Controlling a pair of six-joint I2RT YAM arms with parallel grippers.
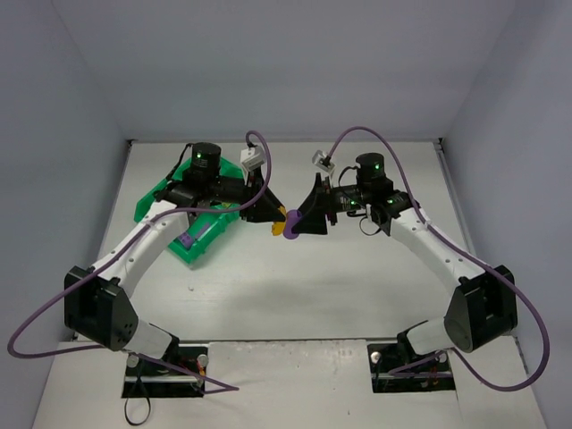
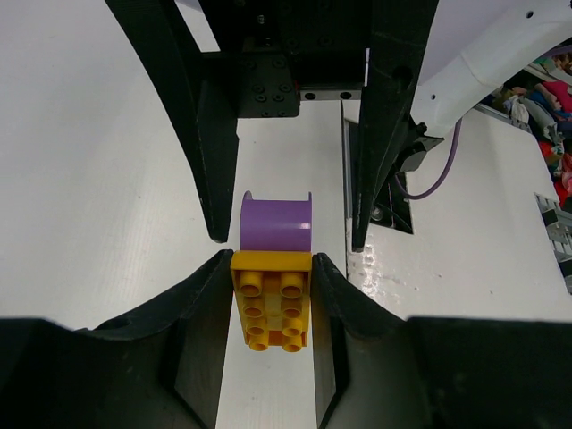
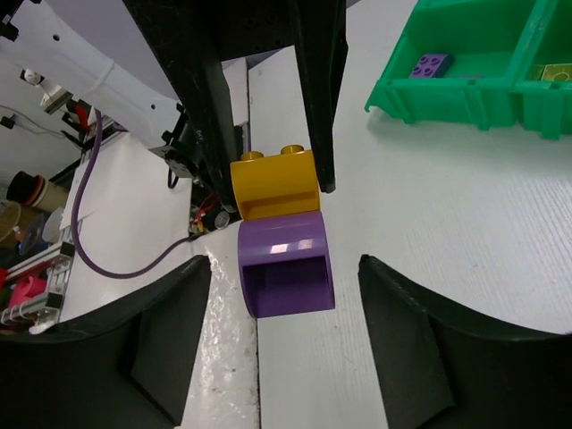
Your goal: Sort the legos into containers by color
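Our left hand (image 2: 272, 264) pinches the yellow brick (image 2: 271, 308), stuck to the purple brick (image 3: 284, 255), both held over the worktop (image 3: 447, 232) to the right of the tray (image 3: 429, 98); our right hand (image 3: 284, 273) is spread around the purple one, not touching; we should close squarely on its flat sides, then pull straight apart.

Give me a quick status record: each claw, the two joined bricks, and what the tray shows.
left claw: shut on the yellow brick
yellow brick: attached at one end to the purple brick
right claw: open, one finger on each side of the purple brick, not gripping it
pair location: middle of the table, to the right of the green tray
tray contents in view: a flat purple piece in one compartment; the rest is hard to make out
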